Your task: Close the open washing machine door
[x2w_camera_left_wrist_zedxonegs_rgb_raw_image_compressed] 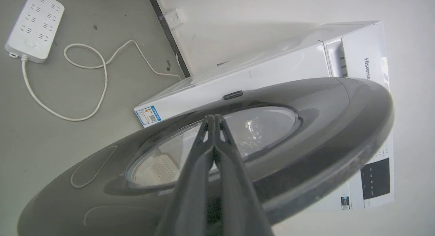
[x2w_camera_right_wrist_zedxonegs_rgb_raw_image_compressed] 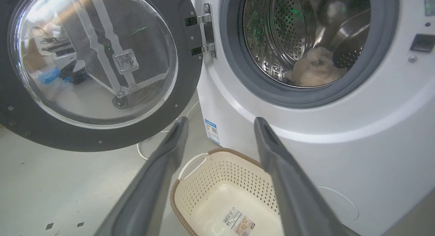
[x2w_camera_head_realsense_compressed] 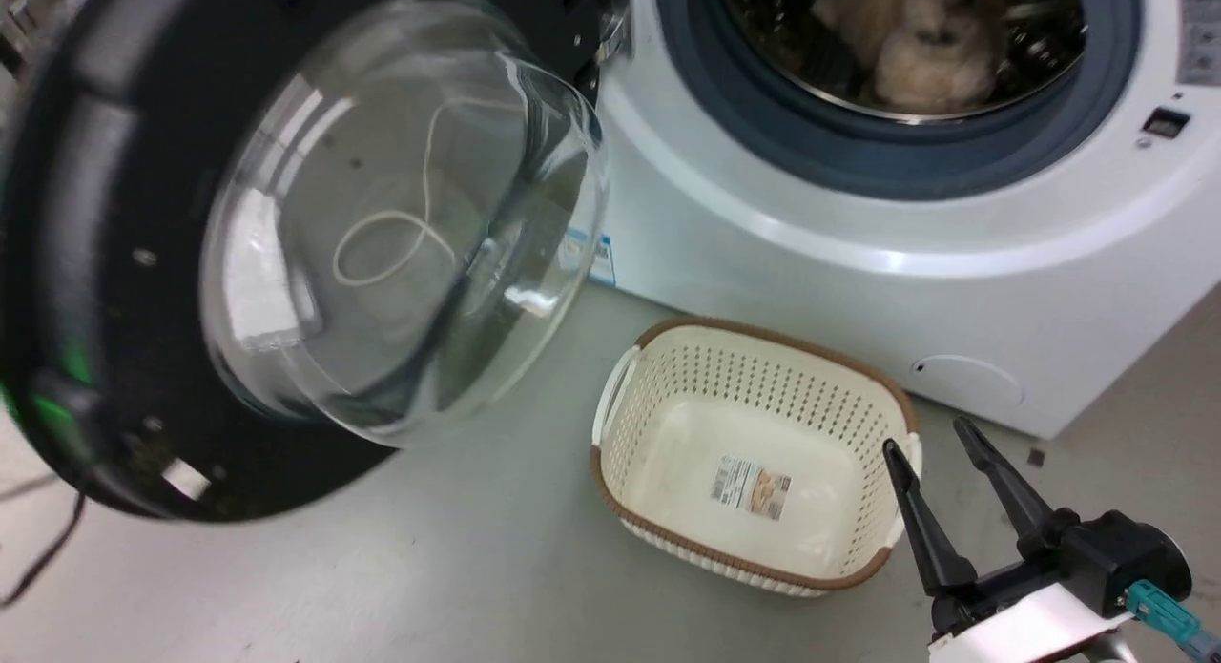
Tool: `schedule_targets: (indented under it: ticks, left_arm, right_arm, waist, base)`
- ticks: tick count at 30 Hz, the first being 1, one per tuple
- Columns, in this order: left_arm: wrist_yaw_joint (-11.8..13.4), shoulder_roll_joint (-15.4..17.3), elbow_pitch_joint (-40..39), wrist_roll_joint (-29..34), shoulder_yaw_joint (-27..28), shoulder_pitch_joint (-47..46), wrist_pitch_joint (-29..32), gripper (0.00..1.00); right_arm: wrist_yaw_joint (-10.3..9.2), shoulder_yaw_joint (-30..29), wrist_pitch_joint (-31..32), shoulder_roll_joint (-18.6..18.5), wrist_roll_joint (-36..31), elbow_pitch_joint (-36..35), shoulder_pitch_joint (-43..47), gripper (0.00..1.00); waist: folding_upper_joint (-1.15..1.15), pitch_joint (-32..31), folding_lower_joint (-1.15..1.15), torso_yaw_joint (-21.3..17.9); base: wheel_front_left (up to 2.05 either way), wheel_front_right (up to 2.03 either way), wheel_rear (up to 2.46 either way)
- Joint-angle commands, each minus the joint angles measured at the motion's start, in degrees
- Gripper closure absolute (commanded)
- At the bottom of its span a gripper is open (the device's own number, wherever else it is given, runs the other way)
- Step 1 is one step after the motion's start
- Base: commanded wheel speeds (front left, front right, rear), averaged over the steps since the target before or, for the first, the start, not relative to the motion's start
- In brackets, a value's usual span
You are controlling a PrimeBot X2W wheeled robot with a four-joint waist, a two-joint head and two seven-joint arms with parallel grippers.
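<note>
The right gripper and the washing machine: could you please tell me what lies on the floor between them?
A cream perforated basket stands on the grey floor between the right gripper and the washing machine, as the head view shows.

the brand name "hisense" stood in dark letters on the white front panel of the washing machine point(x2w_camera_left_wrist_zedxonegs_rgb_raw_image_compressed: 272, 73). the blue label point(x2w_camera_left_wrist_zedxonegs_rgb_raw_image_compressed: 148, 115) on it and the sticker point(x2w_camera_head_realsense_compressed: 751, 487) inside the basket point(x2w_camera_head_realsense_compressed: 649, 424) were too small to read.
</note>
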Motion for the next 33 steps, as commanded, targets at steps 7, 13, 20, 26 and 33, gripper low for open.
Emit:
schedule_targets:
  ticks: [7,13,20,26,33]
  left_arm:
    - [2.2,-7.7,-14.2,-6.2,-1.5,12.5,9.6,1.0]
    - [2.4,-15.6,-22.5,-7.0,-5.5,21.0,11.6,1.0]
    - [2.0,-20.3,-25.7,-10.7,-11.5,27.9,9.0,1.0]
    - [0.4,-20.6,-24.7,-20.0,-24.7,30.5,-0.9,1.0]
    - [-3.9,-20.6,-21.2,-26.7,-37.7,27.5,-12.9,1.0]
  right_arm:
    - [0.06,-1.4,-0.2,2.9,-0.2,1.0,1.2,0.0]
    - [0.06,-2.3,-0.2,3.9,-0.8,1.2,2.2,0.0]
    - [0.06,-2.5,-0.2,3.4,-1.5,1.2,2.5,0.0]
    - [0.06,-2.7,-0.2,1.9,-1.6,0.8,2.1,0.0]
    - [0.06,-2.8,-0.2,1.0,-1.3,0.2,0.8,0.0]
  waist:
    - [0.0,-5.6,0.0,-1.4]
    - [0.0,-7.9,0.0,-3.4]
    - [0.0,-8.1,0.0,-7.4]
    - [0.0,-6.0,0.0,-12.2]
    - [0.0,-1.9,0.0,-19.7]
  base:
    - [0.0,0.0,0.0]
    - [0.0,0.0,0.0]
    - [0.0,0.0,0.0]
    - [0.0,0.0,0.0]
    - [0.0,0.0,0.0]
